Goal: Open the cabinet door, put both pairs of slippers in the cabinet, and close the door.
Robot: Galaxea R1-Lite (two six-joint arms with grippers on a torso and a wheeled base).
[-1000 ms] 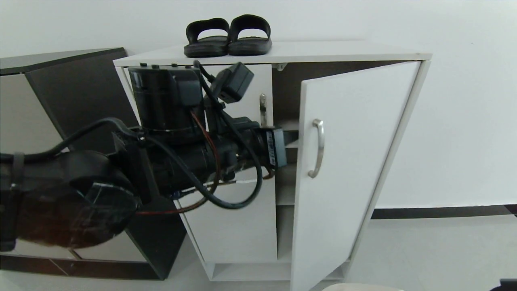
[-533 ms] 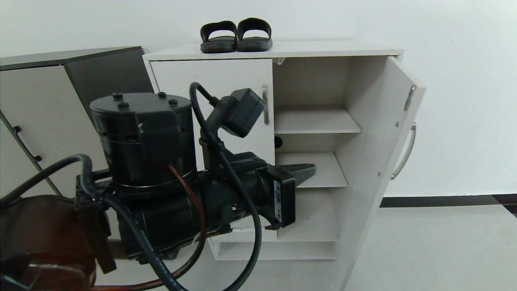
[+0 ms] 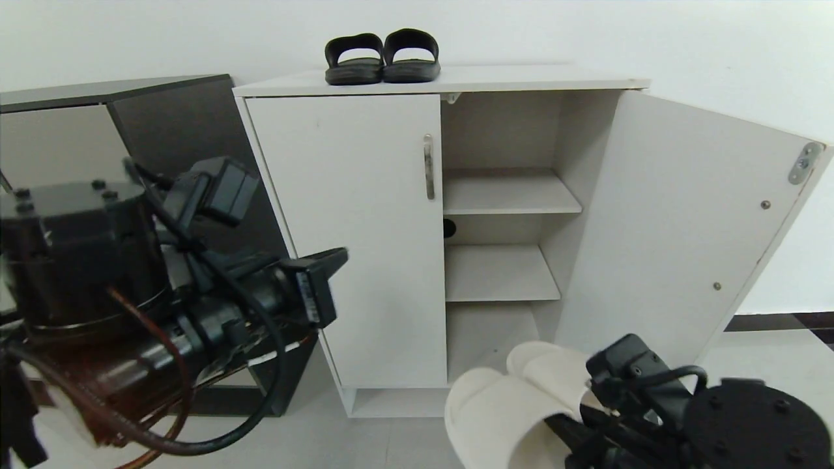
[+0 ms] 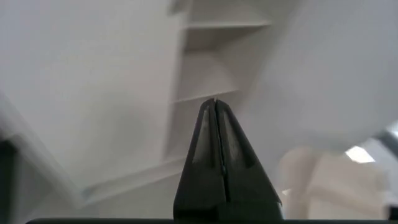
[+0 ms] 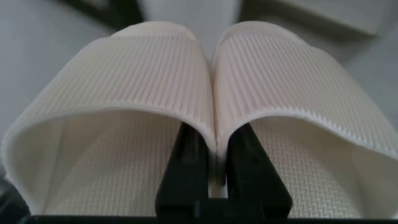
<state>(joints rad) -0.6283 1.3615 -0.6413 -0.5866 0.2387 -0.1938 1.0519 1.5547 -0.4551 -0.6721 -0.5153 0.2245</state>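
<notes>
The white cabinet (image 3: 449, 81) has its right door (image 3: 677, 221) swung wide open, showing bare shelves (image 3: 502, 195); its left door (image 3: 352, 234) is closed. A black pair of slippers (image 3: 382, 57) sits on the cabinet top. My right gripper (image 5: 214, 165) is shut on a cream pair of slippers (image 3: 502, 410), pinching their inner edges together (image 5: 214, 93), low in front of the open compartment. My left gripper (image 3: 335, 257) is shut with nothing in it, in front of the closed left door; its closed fingers (image 4: 214, 149) point toward the shelves.
A dark cabinet (image 3: 150, 124) stands to the left of the white one. Pale floor (image 3: 769, 352) lies to the right under a white wall with a dark baseboard (image 3: 775, 320).
The right door swung from half closed to wide open. My left arm drew back leftward out of the opening. My right gripper rose into view with the cream slippers. The head camera shifted.
</notes>
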